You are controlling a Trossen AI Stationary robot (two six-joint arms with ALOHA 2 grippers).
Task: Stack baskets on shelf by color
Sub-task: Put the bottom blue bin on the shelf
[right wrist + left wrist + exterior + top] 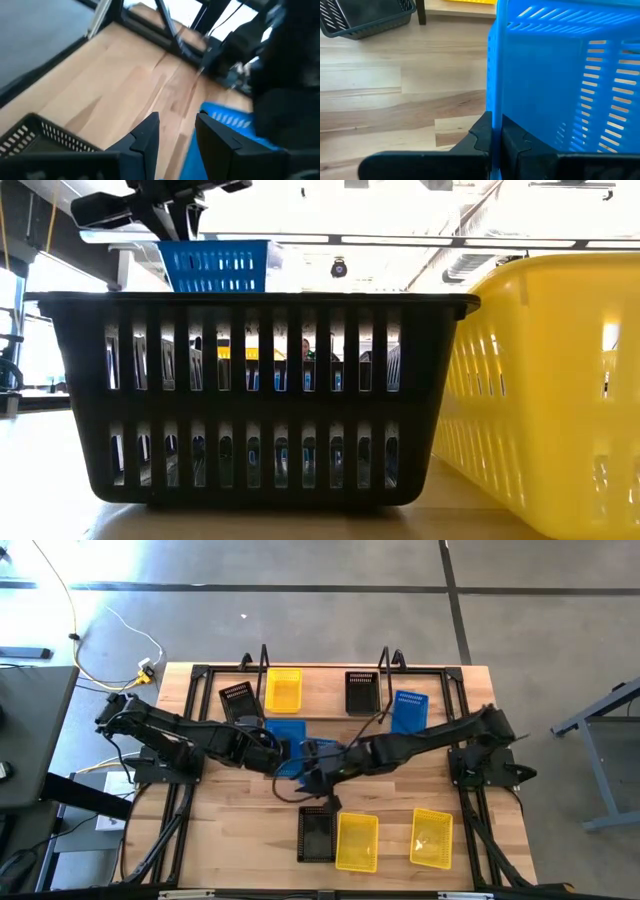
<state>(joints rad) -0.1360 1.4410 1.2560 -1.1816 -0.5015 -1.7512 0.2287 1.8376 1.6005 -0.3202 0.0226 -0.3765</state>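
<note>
Wooden desk (240,820), concrete floor beyond | left pincer (492,137) clamped on blue basket (560,75) wall, mid-desk | right pincer (175,132) apart, empty, alongside | advice: lift level, nest squarely onto blue basket (408,710) by shelf (325,665).

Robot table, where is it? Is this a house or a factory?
Probably a lab or workshop, not a house. The wooden table stands on a bare concrete floor, loose cables run beside it, and the low view shows a big hall with ceiling lights behind the baskets.
</note>
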